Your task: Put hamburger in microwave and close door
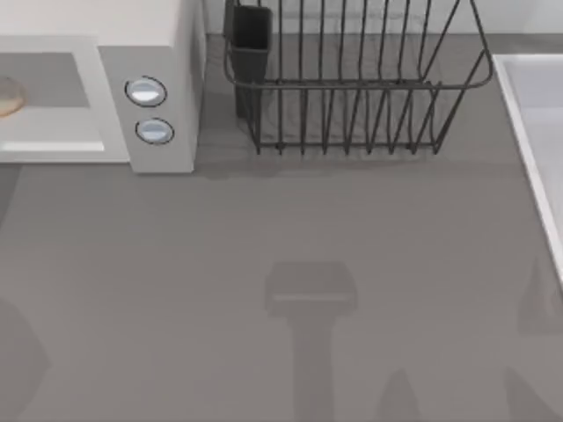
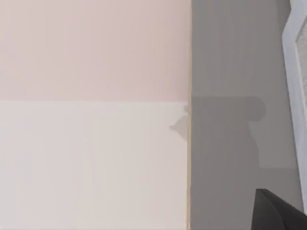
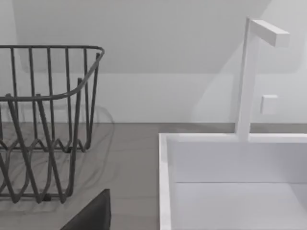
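Frankly, my main worry is working half blind. From the top view, the hamburger (image 1: 7, 95) shows only as a tan edge at the picture's left border. It lies against the grey cavity of the microwave (image 1: 163, 53), so I judge it is already inside and the closing is what remains. I cannot pick out the door with any confidence, nor tell how far open it stands, so any push would start from a guessed contact point. My left wrist view gives me a dark sliver of the left gripper (image 2: 278, 213) over the grey table (image 1: 264, 229), beside a large pale surface I cannot identify. I cannot tell whether that gripper is released or clenched. The same goes for the right gripper (image 3: 91, 215), which sits near the dish rack (image 3: 48, 120) and the white sink (image 3: 165, 182). Three things could go wrong. If the push lands on the microwave body or the knobs (image 1: 145, 90) instead of the door, the appliance could slide back. If the hamburger sits too near the cavity's front lip, the door could catch on it and not shut fully. If I swing the right arm carelessly, it could snag the rack wires or strike the sink wall.
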{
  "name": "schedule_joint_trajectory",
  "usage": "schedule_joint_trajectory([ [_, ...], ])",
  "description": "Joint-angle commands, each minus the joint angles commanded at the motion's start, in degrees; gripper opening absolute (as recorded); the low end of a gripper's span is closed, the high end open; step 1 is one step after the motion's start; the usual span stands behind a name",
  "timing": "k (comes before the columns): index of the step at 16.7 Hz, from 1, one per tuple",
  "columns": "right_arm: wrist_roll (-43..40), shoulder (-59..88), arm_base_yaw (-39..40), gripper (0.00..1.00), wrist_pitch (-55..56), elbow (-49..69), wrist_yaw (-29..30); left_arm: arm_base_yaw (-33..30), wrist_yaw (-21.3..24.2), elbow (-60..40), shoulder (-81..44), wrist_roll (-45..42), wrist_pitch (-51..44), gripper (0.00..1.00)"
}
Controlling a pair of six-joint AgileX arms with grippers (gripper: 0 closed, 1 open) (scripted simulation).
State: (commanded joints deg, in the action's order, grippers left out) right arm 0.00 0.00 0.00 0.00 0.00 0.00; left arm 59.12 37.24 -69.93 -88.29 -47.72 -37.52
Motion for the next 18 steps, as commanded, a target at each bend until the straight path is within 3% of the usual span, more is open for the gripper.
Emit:
schedule_joint_trajectory([
  [5,0.0,0.0,0.0,1.00,0.0,0.0,0.0,1.2,1.3,-9.8,-12.1,-5.1,-6.1,0.00],
  [11,0.0,0.0,0.0,1.00,0.0,0.0,0.0,0.9,1.2,-9.9,-12.8,-5.3,-6.1,0.00],
  [18,0.0,0.0,0.0,1.00,0.0,0.0,0.0,1.1,1.3,-0.9,-16.6,-5.4,7.9,0.00],
])
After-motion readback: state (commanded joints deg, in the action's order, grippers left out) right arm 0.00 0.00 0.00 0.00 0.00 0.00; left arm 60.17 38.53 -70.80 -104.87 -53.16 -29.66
